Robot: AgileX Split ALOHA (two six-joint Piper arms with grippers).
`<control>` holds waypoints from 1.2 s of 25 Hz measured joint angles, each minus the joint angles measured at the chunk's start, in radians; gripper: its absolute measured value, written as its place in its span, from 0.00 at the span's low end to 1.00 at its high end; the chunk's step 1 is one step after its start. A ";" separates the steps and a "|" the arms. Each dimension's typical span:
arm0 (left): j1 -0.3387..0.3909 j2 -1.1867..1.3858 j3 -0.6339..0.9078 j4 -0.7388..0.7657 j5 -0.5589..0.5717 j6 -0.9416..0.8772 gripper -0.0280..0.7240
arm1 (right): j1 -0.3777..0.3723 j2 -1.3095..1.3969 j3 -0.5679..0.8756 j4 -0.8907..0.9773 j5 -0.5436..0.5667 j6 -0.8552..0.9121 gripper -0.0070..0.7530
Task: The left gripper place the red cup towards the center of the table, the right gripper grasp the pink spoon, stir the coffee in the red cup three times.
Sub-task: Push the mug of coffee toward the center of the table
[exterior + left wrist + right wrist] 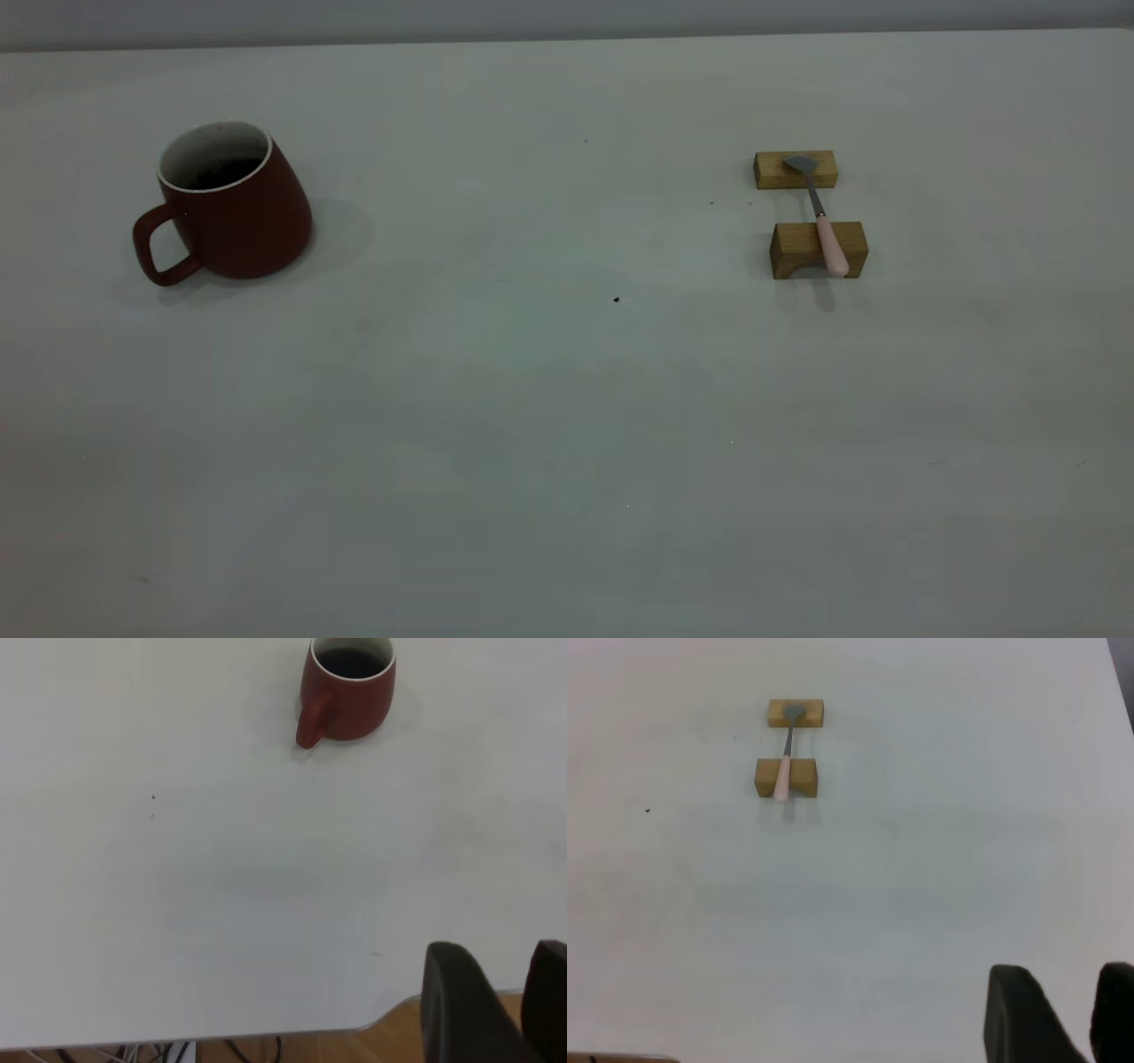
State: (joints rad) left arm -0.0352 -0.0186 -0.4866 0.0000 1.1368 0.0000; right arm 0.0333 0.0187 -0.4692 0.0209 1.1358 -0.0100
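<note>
Red cup (232,206), coffee-filled, near table's (567,425) left edge: heavy, glazed, take by handle; pink spoon (826,232) bridging two wooden blocks (818,250) toward right edge: light, pinch handle; left gripper (500,997) and right gripper (1063,1010) spread, empty.

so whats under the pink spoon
Two tan wooden blocks hold the pink spoon up: bowl on the far one, handle across the near one. Between them it bridges bare table.

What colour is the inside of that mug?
White, with dark coffee in the cup; the exterior view shows it best.
</note>
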 joint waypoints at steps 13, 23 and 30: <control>0.000 0.000 0.000 0.000 0.000 0.000 0.37 | 0.000 0.000 0.000 0.000 0.000 0.000 0.32; 0.000 0.000 0.000 0.000 0.000 0.000 0.37 | 0.000 0.000 0.000 0.000 0.000 0.000 0.32; 0.000 0.003 0.000 -0.016 -0.001 -0.009 0.37 | 0.000 0.000 0.000 0.000 0.000 0.000 0.32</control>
State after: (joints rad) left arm -0.0352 -0.0155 -0.4866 -0.0158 1.1355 -0.0095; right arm 0.0333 0.0187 -0.4692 0.0209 1.1358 -0.0100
